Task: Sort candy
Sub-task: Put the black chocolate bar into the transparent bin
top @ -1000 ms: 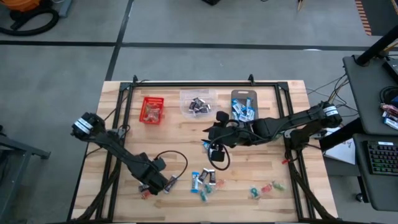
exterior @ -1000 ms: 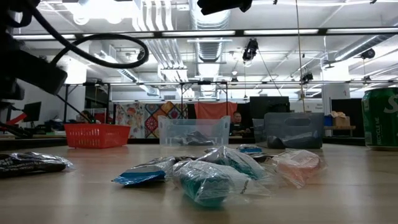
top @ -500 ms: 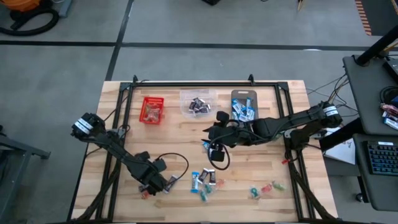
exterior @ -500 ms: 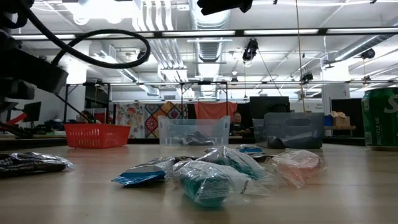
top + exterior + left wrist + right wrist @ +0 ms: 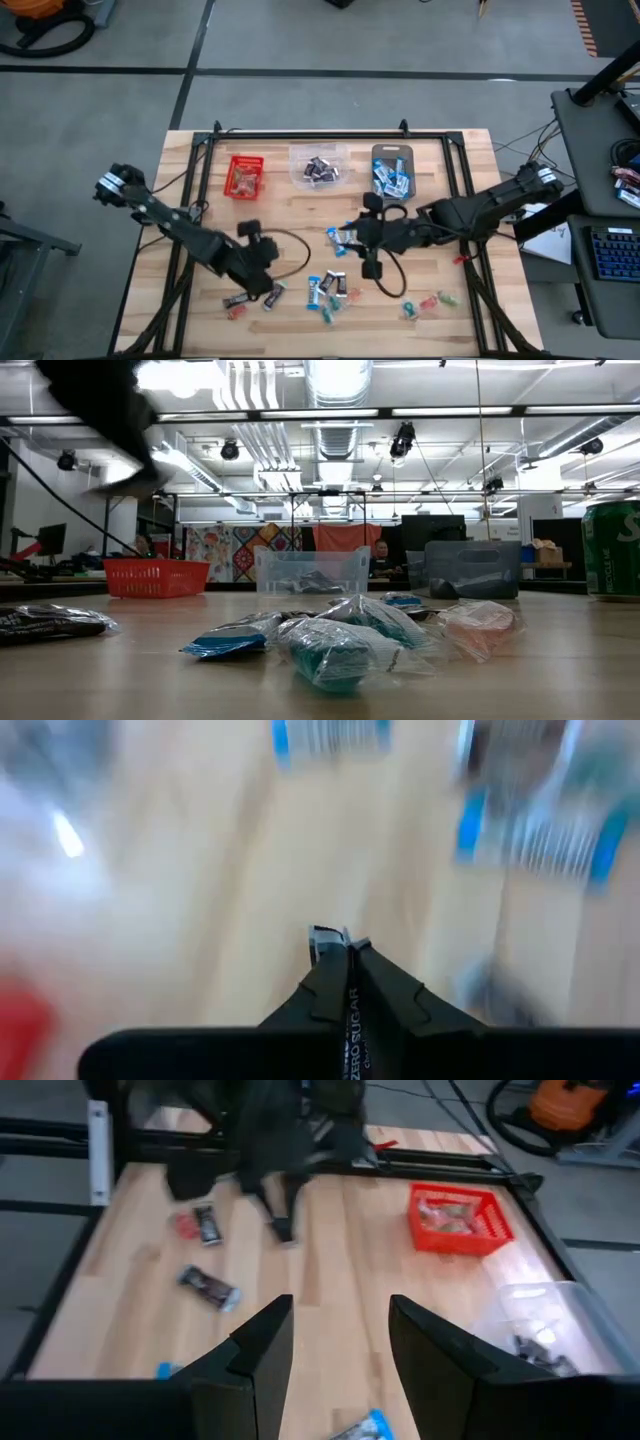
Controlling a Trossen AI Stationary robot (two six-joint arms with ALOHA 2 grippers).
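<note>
Candy lies loose on the wooden table: a blue-and-white cluster (image 5: 330, 290), a dark piece (image 5: 237, 300) beside a red one, another dark piece (image 5: 272, 295), and green and red pieces (image 5: 425, 303). My left gripper (image 5: 263, 278) hangs above the near-left candy, shut on a dark wrapped candy (image 5: 350, 1020). My right gripper (image 5: 348, 238) stands open at mid-table beside a blue candy (image 5: 337, 236), with nothing between its fingers (image 5: 265, 1355). My left gripper pinches a dark wrapped candy between its two shut fingers. The printed wrapper (image 5: 352, 1025) shows in the slit between them, and one crimped end (image 5: 325, 934) sticks out past the tips. The fingers point down toward the table, and the candy is lifted clear.
Three bins stand along the far side: a red basket (image 5: 245, 176), a clear bin (image 5: 318, 166) with dark candy and a grey bin (image 5: 392, 172) with blue candy. A black frame (image 5: 300, 135) rims the table. A green can (image 5: 612, 550) stands at the right.
My left gripper has shut on a dark candy at the near-left patch and risen with it, swinging up and a little toward the far edge. My right gripper has drawn back a little toward the table's right and near edges, staying open.
</note>
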